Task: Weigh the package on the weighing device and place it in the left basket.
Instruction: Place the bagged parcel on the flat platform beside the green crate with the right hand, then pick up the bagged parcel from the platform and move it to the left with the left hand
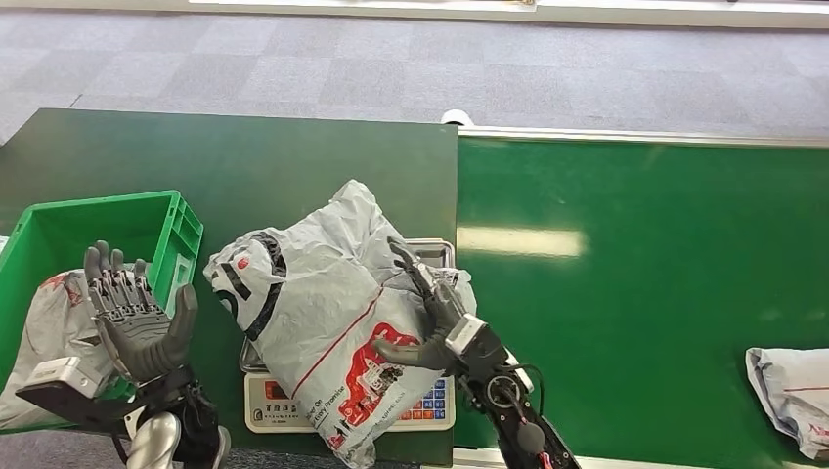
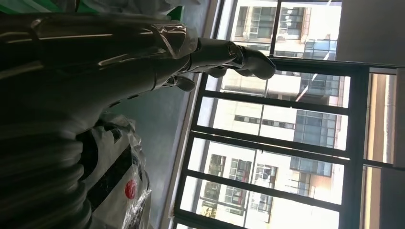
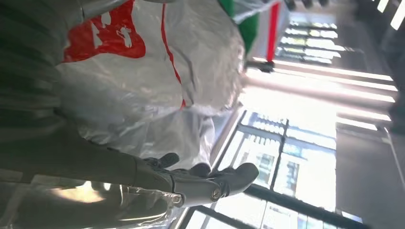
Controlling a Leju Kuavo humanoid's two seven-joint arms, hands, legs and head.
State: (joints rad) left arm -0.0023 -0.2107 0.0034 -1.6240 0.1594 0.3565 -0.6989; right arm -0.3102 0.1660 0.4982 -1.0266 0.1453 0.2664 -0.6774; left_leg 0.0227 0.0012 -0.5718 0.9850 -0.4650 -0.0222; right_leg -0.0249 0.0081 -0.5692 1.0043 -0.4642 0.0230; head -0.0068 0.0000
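Grey package (image 1: 323, 322) with red print lies on the weighing device (image 1: 279, 403), draped over most of the pan and part of the keypad panel — the scale sits at the front edge of the dark green desk (image 1: 244, 156). Right robot hand (image 1: 422, 318) is against the package's right side, fingers spread and laid on the plastic, thumb low by the red print; it touches the bag but no closed grip shows (right wrist view agrees: bag (image 3: 143, 71) pressed close, fingers extended). Left robot hand (image 1: 132, 308) is raised, palm toward the package, fingers extended and holding nothing, just left of the bag with a gap between them. It hangs in front of the green basket (image 1: 147, 220) at the desk's left end, which already has another grey bag (image 1: 54, 322) in it. Left wrist view shows the same package (image 2: 119, 181) beside the arm. To the right runs a brighter green conveyor belt (image 1: 635, 274) — one more grey bag (image 1: 792, 391) at its far right edge.
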